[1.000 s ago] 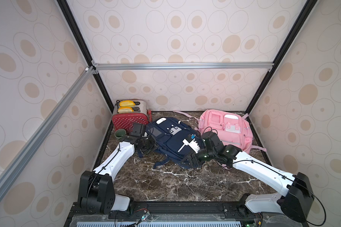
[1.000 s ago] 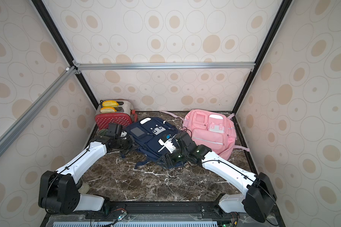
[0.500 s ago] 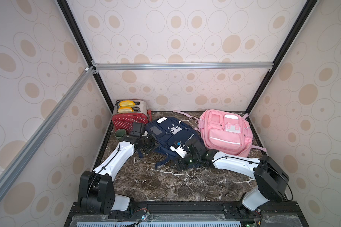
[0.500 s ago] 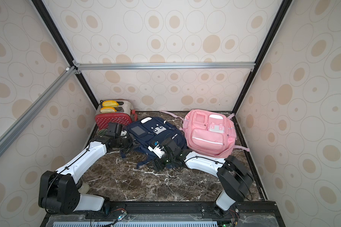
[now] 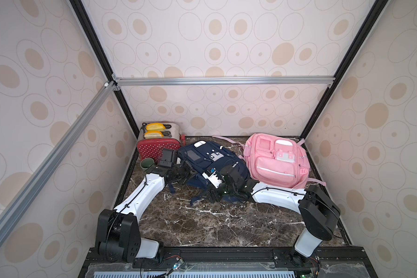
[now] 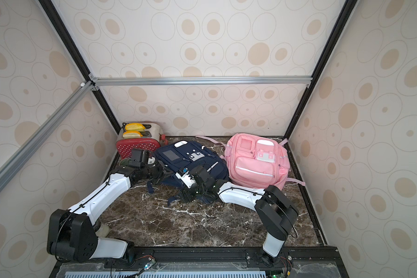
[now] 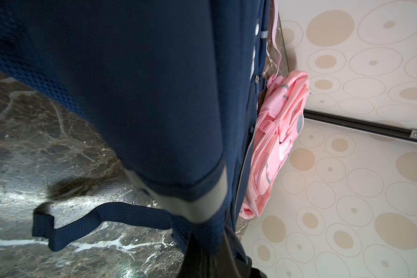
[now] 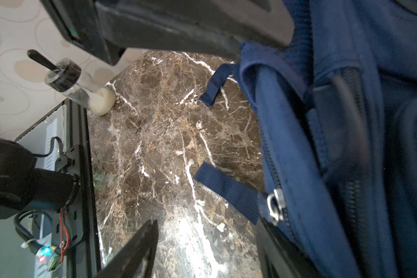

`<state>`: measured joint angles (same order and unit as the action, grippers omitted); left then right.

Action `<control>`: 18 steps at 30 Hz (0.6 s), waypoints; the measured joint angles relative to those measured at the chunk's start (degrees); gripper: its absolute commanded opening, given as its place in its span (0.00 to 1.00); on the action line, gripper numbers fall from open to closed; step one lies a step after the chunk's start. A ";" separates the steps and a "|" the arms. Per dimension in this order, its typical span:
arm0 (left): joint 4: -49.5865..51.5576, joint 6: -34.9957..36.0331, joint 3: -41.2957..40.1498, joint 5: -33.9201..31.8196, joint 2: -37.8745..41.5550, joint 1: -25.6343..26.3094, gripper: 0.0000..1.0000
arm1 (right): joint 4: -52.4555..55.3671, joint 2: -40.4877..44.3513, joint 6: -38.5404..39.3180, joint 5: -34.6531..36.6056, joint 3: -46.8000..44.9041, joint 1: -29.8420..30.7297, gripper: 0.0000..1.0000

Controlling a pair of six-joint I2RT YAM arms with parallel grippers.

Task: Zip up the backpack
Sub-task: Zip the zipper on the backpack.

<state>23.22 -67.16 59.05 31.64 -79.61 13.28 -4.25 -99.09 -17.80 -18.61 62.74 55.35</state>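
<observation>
The navy backpack (image 5: 202, 156) (image 6: 178, 156) lies flat at the middle back of the marble floor. My left gripper (image 5: 185, 173) (image 7: 210, 250) is at its left side, shut on a fold of its navy fabric (image 7: 198, 223). My right gripper (image 5: 212, 195) (image 8: 206, 220) hangs low at the backpack's near edge, open, with only bare marble between its fingers. A metal zipper slider (image 8: 276, 204) sits on the zipper track (image 8: 270, 156), just beside one finger (image 8: 272, 240). Two loose navy straps (image 8: 226, 187) lie on the floor.
A pink backpack (image 5: 275, 161) lies close on the navy one's right. A red toaster with yellow slices (image 5: 158, 142) and a green cup (image 5: 147, 164) stand at the back left. A small clear jar with a black lid (image 6: 102, 228) sits front left. Walls close in on three sides.
My right arm has folded in, and its gripper has come down from the backpack's right side to its near edge, still open. My left gripper has kept its hold and place.
</observation>
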 measured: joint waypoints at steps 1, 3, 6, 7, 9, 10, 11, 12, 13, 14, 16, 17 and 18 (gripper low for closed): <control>-0.17 -0.17 -0.04 -0.02 0.00 0.02 0.00 | 0.11 -0.72 0.00 0.68 0.72 0.02 0.69; -0.70 -0.55 -0.31 -0.04 0.04 0.02 0.00 | 0.79 -1.88 -0.24 2.16 2.10 0.09 0.69; -1.33 -1.07 -0.92 0.04 0.42 0.11 0.00 | 1.16 -1.86 -0.52 4.35 2.23 0.22 0.70; -1.49 -1.22 -1.05 0.09 0.55 0.20 0.00 | 1.16 -1.79 -0.63 4.96 2.19 0.26 0.70; -1.84 -1.60 -1.25 0.20 0.66 0.28 0.00 | 1.05 -1.68 -0.63 6.05 2.01 0.48 0.71; -1.90 -1.66 -1.31 0.24 0.66 0.28 0.00 | 1.07 -1.68 -0.63 6.47 2.01 0.57 0.71; -1.99 -1.70 -1.38 0.33 0.66 0.28 0.00 | 1.07 -1.68 -0.61 6.80 2.01 0.61 0.71; -2.03 -1.73 -1.40 0.37 0.66 0.28 0.00 | 1.09 -1.68 -0.61 6.95 2.01 0.63 0.71; -2.10 -1.81 -1.40 0.42 0.66 0.28 0.00 | 1.09 -1.68 -0.63 7.06 2.01 0.63 0.71; -2.19 -1.84 -1.40 0.46 0.66 0.28 0.00 | 1.09 -1.64 -0.66 7.19 2.01 0.63 0.71; -2.23 -1.86 -1.42 0.57 0.66 0.28 0.00 | 0.76 -1.38 -0.76 7.32 1.57 0.61 0.71; -2.23 -1.86 -1.42 0.83 0.66 0.33 0.00 | 0.28 -1.03 -0.85 7.41 0.98 0.61 0.71; -2.23 -1.86 -1.49 1.09 0.66 0.37 0.00 | -0.15 -0.48 -0.94 7.41 0.17 0.57 0.71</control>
<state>20.99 -69.01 57.56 32.73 -78.96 13.65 -4.40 -99.57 -18.74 -11.20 62.92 55.92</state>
